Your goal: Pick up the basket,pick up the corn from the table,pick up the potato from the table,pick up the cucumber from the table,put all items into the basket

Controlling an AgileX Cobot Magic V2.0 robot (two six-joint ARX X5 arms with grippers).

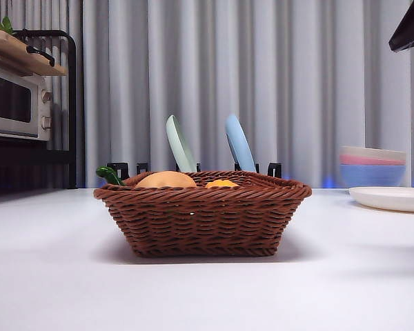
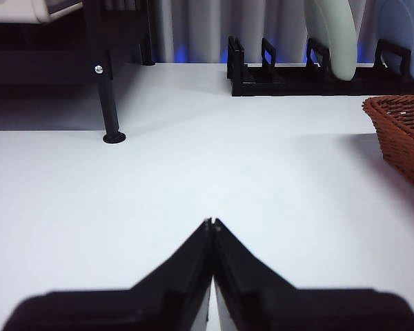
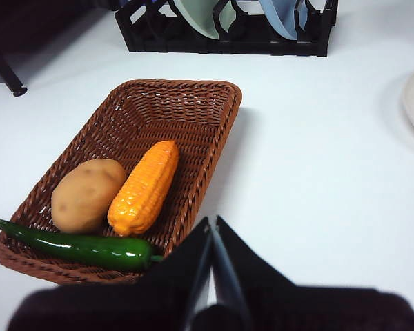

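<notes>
The dark reddish-brown wicker basket (image 1: pixel 203 221) stands on the white table (image 1: pixel 207 296) at the middle; it also shows in the right wrist view (image 3: pixel 214 124) and at the edge of the left wrist view (image 2: pixel 403 134). In it lie the tan potato (image 3: pixel 86 194), the orange-yellow corn (image 3: pixel 145 186) and the dark green cucumber (image 3: pixel 76 247), whose thin end hangs over the rim. In the front view only the potato's top (image 1: pixel 165 180), a bit of corn (image 1: pixel 221 183) and the cucumber's tip (image 1: pixel 109 175) show. My right gripper (image 3: pixel 212 224) is shut and empty, raised beside the basket. My left gripper (image 2: pixel 212 224) is shut and empty, low over bare table away from the basket.
A black dish rack (image 1: pixel 193 167) with a green plate (image 1: pixel 180 143) and a blue plate (image 1: pixel 239 143) stands behind the basket. Stacked bowls (image 1: pixel 372 165) and a white plate (image 1: pixel 393 198) are at the right. A microwave (image 1: pixel 17 103) on a black stand is at the left.
</notes>
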